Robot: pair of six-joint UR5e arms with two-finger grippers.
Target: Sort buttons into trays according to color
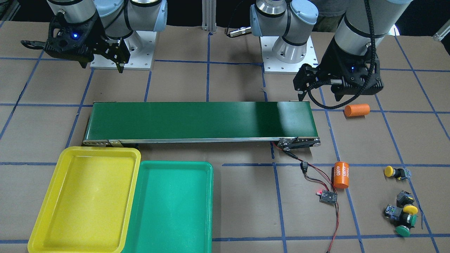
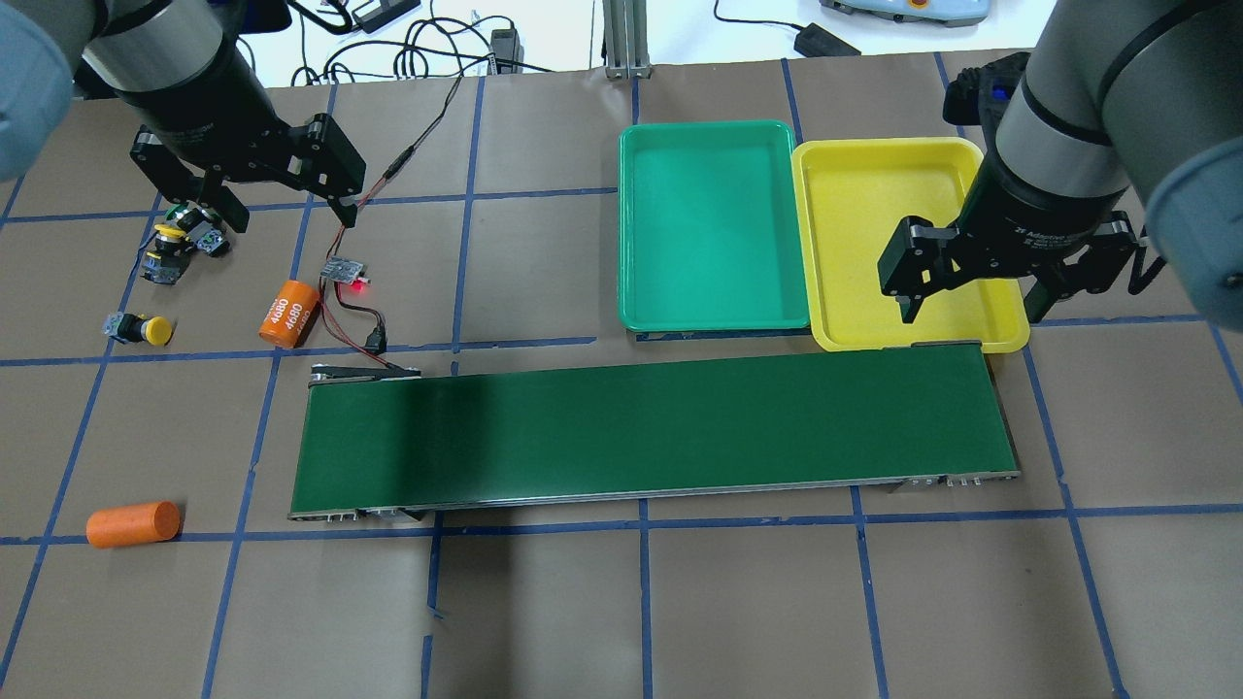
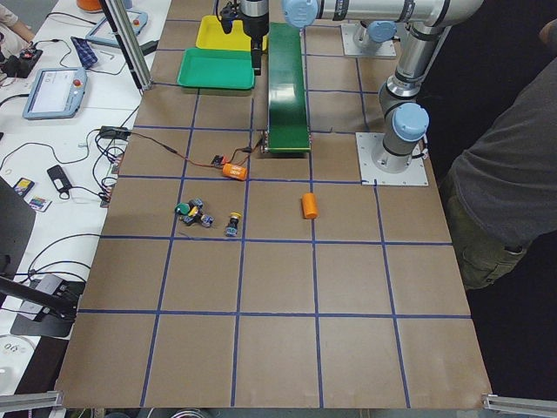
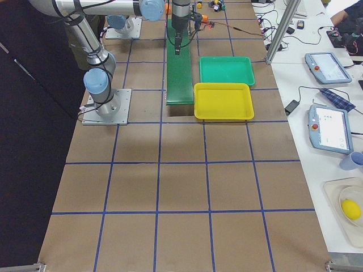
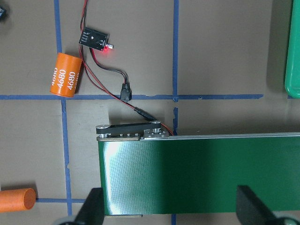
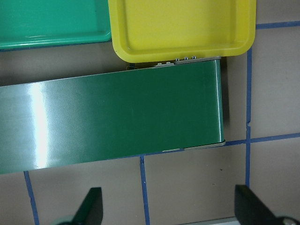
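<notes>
One yellow button (image 1: 392, 172) lies alone on the table. A second yellow button (image 1: 409, 209) and two green buttons (image 1: 403, 230) lie clustered nearby, also in the overhead view (image 2: 175, 236). The yellow tray (image 1: 88, 200) and the teal green tray (image 1: 172, 207) sit side by side, both empty. My left gripper (image 2: 286, 209) (image 5: 171, 211) is open and empty, high above the conveyor's left end, apart from the buttons. My right gripper (image 2: 971, 301) (image 6: 168, 211) is open and empty, high by the conveyor's other end, near the yellow tray (image 2: 855, 243).
A long dark green conveyor belt (image 1: 200, 121) runs across the middle, with nothing on it. Two orange cylinders lie near its left-arm end, one (image 1: 340, 174) marked 4680, the other (image 1: 357, 110) plain. A small circuit board (image 1: 328, 196) with red-black wires lies beside them.
</notes>
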